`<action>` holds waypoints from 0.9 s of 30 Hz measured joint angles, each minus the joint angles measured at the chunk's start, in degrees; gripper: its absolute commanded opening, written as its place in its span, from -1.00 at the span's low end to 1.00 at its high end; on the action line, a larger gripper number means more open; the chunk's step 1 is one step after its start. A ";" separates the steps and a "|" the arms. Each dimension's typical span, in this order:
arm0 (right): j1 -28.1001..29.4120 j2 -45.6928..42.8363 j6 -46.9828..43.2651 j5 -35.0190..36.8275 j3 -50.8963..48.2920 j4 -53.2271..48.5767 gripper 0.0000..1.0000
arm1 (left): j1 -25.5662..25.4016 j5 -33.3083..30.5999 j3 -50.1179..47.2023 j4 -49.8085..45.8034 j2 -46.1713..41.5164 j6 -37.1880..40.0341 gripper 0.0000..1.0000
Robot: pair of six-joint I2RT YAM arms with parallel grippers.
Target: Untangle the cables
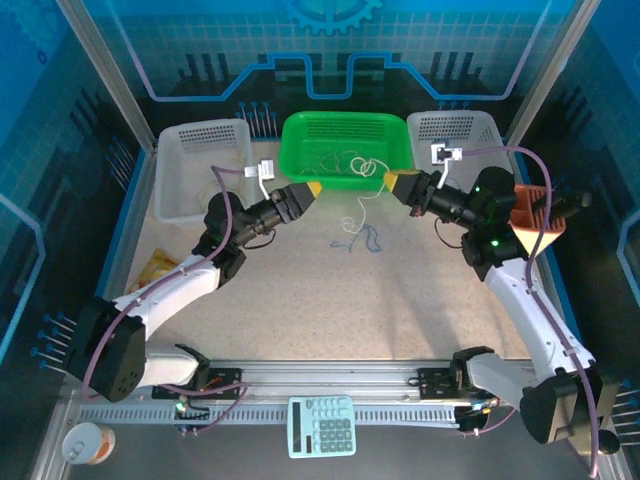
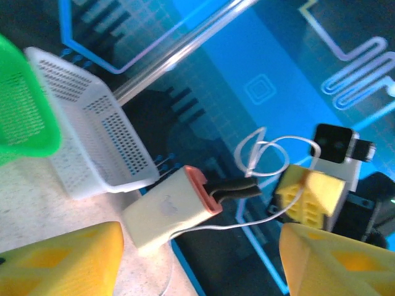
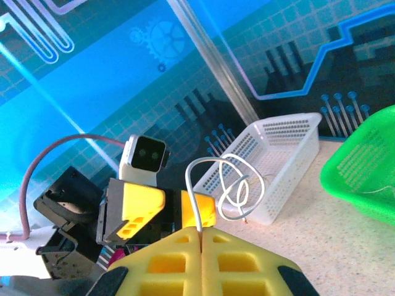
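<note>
Side by side: the left arm (image 1: 175,283) and right arm (image 1: 535,310), white shells over black joint housings, a thick purple cable (image 1: 228,212) running along each. The left gripper (image 1: 312,188) and right gripper (image 1: 392,180) carry blocky yellow fingers (image 3: 247,243) (moulded with square recesses) and a small white camera box (image 1: 266,170). Green lights (image 1: 479,187) glow on the right arm.

Bright, even light from above. Soft shadows under arms (image 1: 172,286) on table (image 1: 330,300). Glare streaks on blue walls (image 3: 92,80). Left wrist view: near fingers (image 2: 62,259) soft; right wrist view: cable (image 3: 194,197) sharp.
</note>
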 measured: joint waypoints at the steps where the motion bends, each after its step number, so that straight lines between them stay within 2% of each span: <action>1: 0.85 0.35 0.04 0.04 -0.04 0.11 -1.00 | -0.26 0.39 0.44 1.14 0.33 -0.61 0.17; 14: 9.99 4.11 -0.02 1.97 -0.11 1.99 -1.00 | -1.05 1.07 1.66 6.25 1.90 -2.95 -0.25; 19: 11.23 4.96 -0.02 2.45 -0.11 2.32 -1.00 | -1.05 0.87 1.66 6.54 2.03 -2.95 -0.40; 27: 11.34 4.98 -0.46 3.50 -0.11 2.43 -1.00 | -1.11 0.42 1.25 6.58 2.03 -2.84 -0.82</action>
